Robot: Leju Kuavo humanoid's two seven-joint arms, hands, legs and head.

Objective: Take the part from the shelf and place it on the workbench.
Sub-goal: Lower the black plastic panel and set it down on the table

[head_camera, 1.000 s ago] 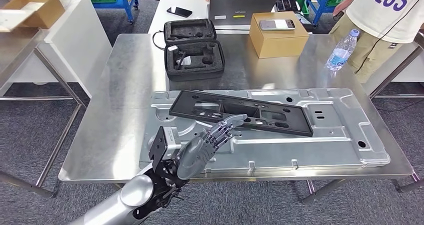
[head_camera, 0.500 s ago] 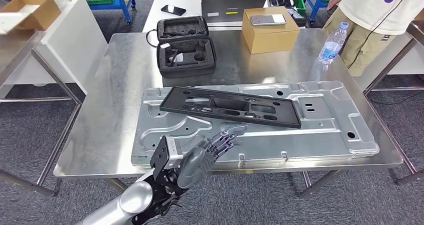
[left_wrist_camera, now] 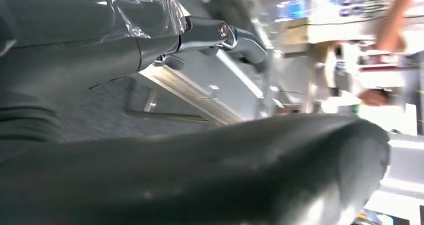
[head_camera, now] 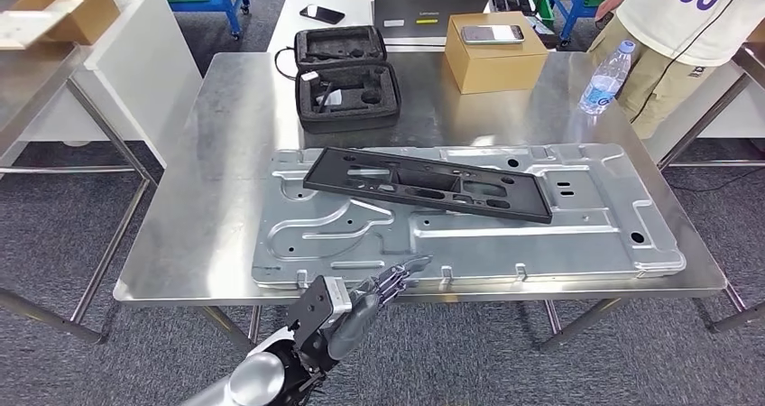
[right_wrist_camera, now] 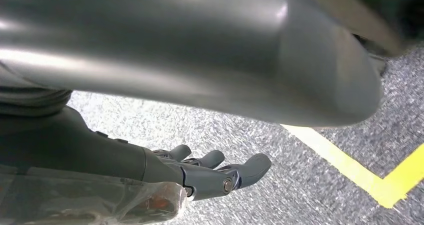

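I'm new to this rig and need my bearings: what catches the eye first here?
A long black part lies slanted on a big stamped silver panel that covers the near half of the steel workbench. At the near edge, the robot's left hand reaches up with fingers apart, holding nothing.

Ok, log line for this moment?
part: lying on plate | left hand: empty, at bench edge | right hand: empty, over floor

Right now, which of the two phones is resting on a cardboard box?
The silver-edged phone on the brown box beside the laptop. The black phone lies flat on the white table behind.
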